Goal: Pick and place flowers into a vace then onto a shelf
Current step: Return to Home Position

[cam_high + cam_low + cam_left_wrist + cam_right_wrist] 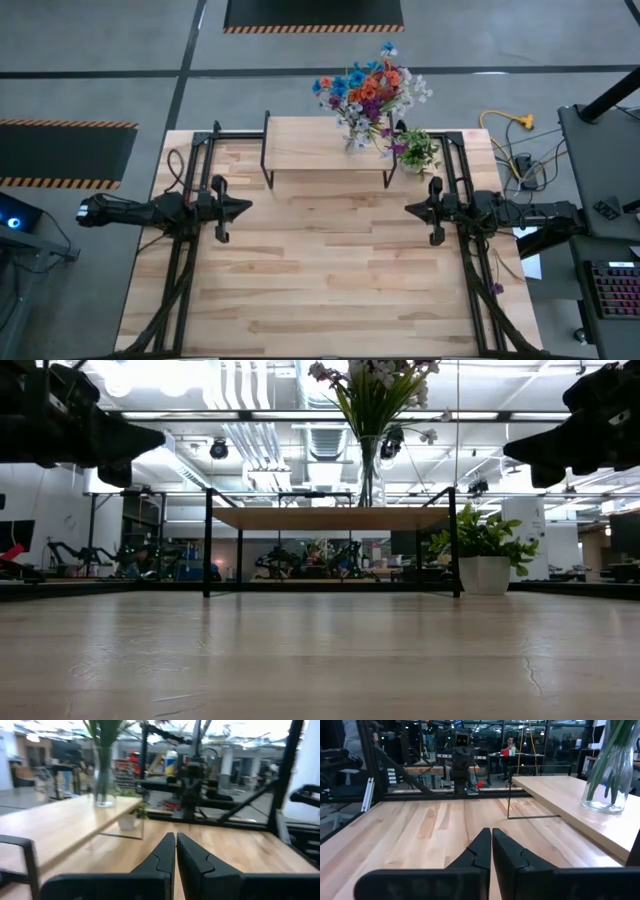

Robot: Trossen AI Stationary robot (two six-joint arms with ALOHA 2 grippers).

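Flowers (372, 88) sit in the glass vase (371, 470) on the shelf (310, 145) at the back of the plank worktop (330, 290), potted plant (418, 150) just beside. Grey floor (100, 60), striped mats (65, 155) around. Left claw (248, 207) and right claw (408, 209) both pinched closed, holding nothing, well apart at mid-worktop.

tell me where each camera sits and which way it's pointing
High: above the table, looking straight down; both arms show, left claw and right claw pointing at each other.
Low: at tabletop height, looking level at the shelf; arm parts show in the upper corners.
Left wrist: on the left arm, looking across the table past its own shut claw.
Right wrist: likewise on the right arm, past its shut claw.
Shared: both wrist views catch the vase standing on the shelf.
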